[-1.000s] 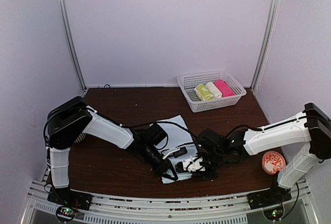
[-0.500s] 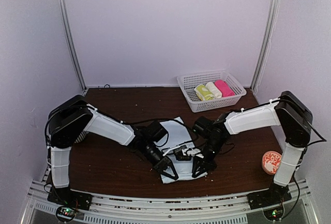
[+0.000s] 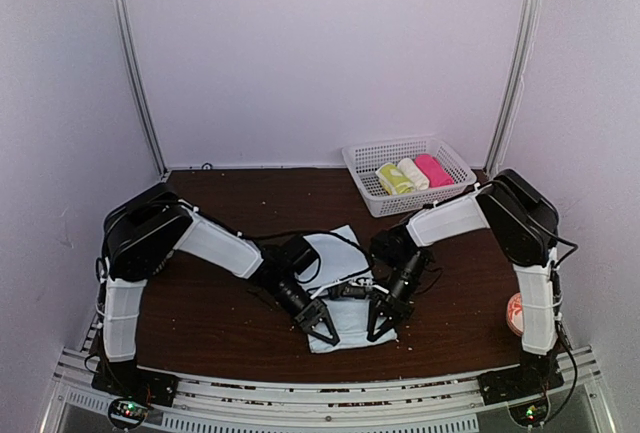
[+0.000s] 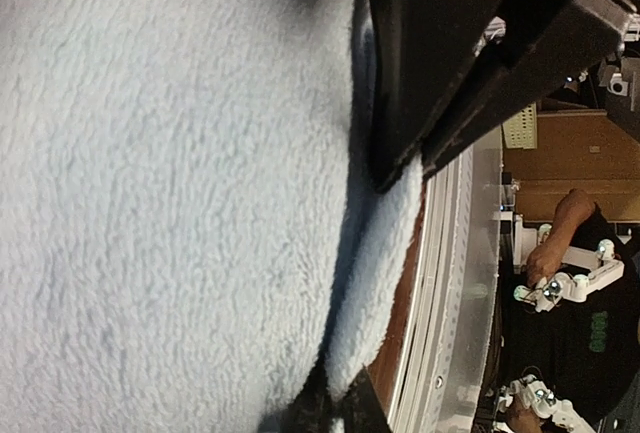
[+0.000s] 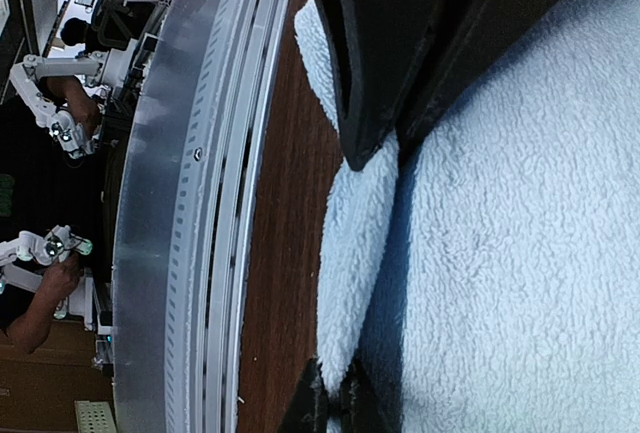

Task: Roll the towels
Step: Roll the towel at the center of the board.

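A plain pale blue towel (image 3: 340,278) lies flat on the brown table (image 3: 210,313), in front of both arms. My left gripper (image 3: 322,325) and right gripper (image 3: 378,323) are both shut on its near edge, side by side. In the left wrist view my left gripper (image 4: 340,385) pinches a raised fold of the blue towel (image 4: 170,193), with the right gripper (image 4: 405,168) further along the edge. The right wrist view mirrors this: my right gripper (image 5: 335,368) pinches the towel (image 5: 520,233). A yellow-green towel (image 3: 393,179) sits rolled in the basket.
A white mesh basket (image 3: 372,191) at the back right also holds a cream roll (image 3: 413,173) and a pink roll (image 3: 433,169). A red-and-white round object (image 3: 514,313) lies at the right edge behind the right arm. The metal table rail (image 5: 190,253) runs just beyond the towel's near edge.
The right arm has swung its elbow back and left, and its gripper has closed on the blue towel's near edge. The left gripper has stayed shut on that edge.
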